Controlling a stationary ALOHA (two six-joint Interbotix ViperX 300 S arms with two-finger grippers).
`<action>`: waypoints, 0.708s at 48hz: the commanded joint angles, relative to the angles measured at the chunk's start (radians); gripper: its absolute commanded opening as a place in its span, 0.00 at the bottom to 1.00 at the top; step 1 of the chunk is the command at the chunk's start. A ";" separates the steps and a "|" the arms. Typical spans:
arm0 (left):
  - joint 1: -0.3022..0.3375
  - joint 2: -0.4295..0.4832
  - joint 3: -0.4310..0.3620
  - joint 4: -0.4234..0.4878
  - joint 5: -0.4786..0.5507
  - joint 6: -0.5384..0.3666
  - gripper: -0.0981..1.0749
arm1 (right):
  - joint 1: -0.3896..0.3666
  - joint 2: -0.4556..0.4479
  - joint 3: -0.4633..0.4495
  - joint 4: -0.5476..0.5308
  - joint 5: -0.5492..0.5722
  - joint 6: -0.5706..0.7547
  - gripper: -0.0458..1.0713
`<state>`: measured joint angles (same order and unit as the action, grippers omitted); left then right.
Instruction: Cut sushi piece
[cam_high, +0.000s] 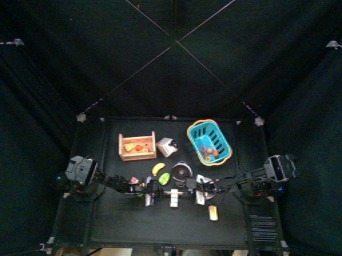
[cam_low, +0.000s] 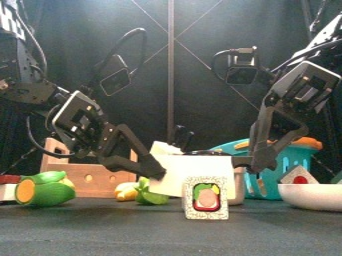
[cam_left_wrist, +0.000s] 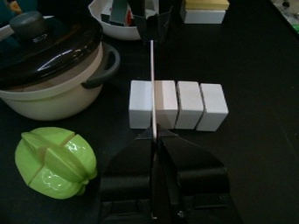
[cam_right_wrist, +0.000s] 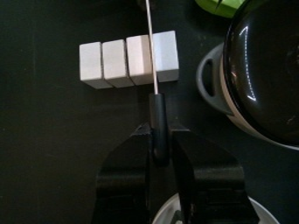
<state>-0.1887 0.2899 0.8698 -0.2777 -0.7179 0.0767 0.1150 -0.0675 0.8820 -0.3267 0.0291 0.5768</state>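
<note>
Top view: both arms reach in toward mid-table; sushi and claws too small to tell apart, no finding. Front view: sushi (cam_low: 205, 198) lies end-on to the camera just in front of the pot (cam_low: 221, 165). The left claw (cam_low: 150, 170) and right claw (cam_low: 254, 165) hang either side of the pot, both above and behind the sushi and apart from it; jaw state not readable here. Left wrist view: left claw is pressed together on the knife (cam_left_wrist: 153, 79), with the blade seen edge-on running out from between the jaws. The sushi lies just beside the pot as a row of four white blocks. The blade crosses the row near the seam btwn the block nearest the pot and the next one. Right wrist view: right claw is pinching the knife's black handle and the blade runs out over the sushi, again nr the pot-side end of the row. Judgement: it appears to be one knife held at both ends. Whether the blade touches the sushi cannot be told. Recommendation: keep the blade square to the row and over the seam, lower both ends evenly, and press straight down w/o twist so the blocks nearest the pot don't skid.
</note>
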 joint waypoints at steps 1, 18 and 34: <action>0.000 0.000 -0.023 -0.002 0.014 0.000 0.45 | 0.003 0.003 -0.029 0.002 -0.005 -0.002 0.47; -0.002 0.015 -0.051 -0.002 0.041 0.002 0.45 | 0.009 0.046 -0.041 0.023 0.052 -0.002 0.47; 0.009 0.012 -0.052 -0.002 0.041 0.008 0.45 | 0.009 0.041 -0.052 0.021 0.072 -0.003 0.47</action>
<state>-0.1887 0.3068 0.8452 -0.2807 -0.6780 0.0828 0.1273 -0.0368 0.8452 -0.3022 0.1043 0.5722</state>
